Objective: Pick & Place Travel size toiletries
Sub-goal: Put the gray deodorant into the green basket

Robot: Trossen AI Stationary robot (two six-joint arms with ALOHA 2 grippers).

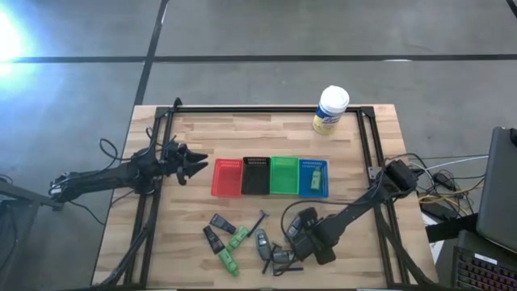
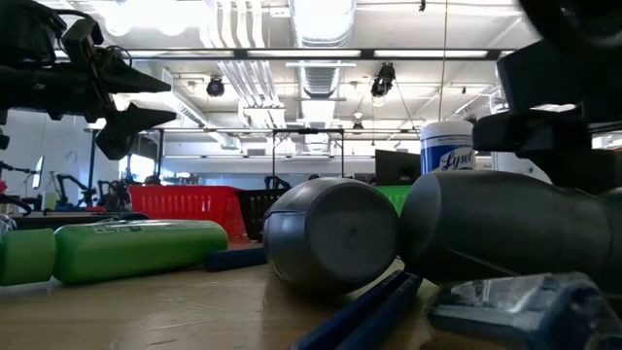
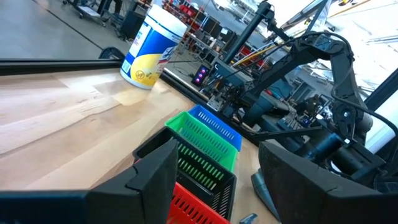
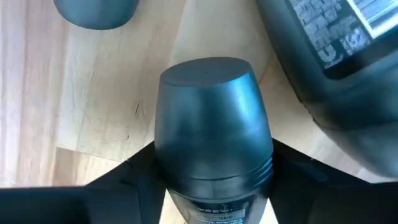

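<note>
The toiletries lie at the table's near edge: black tubes [image 1: 218, 230], green tubes [image 1: 234, 246], grey oval bottles [image 1: 271, 249] and thin black sticks [image 1: 258, 222]. One green item lies in the blue bin [image 1: 317, 174]. My right gripper [image 1: 299, 234] is low among the grey bottles and shut on one grey oval bottle [image 4: 214, 124], whose cap end points away from the wrist. My left gripper [image 1: 190, 162] hangs open above the table, left of the red bin [image 1: 228, 176], and touches nothing. My right gripper has the grey oval bottle between its two fingers, one finger [image 4: 134, 171] on each side of the bottle's body [image 4: 180, 171] just behind the cap. The fingers stand across the bottle. Whether the bottle is off the table I cannot tell.
Red, black [image 1: 256, 175], green [image 1: 283, 175] and blue bins stand in a row at mid-table. A white-and-yellow canister [image 1: 330, 109] stands at the far edge. Two more grey bottles [image 4: 336, 56] [image 4: 96, 12] lie close to the held one. Bare wood shows between the bins and the far edge.
</note>
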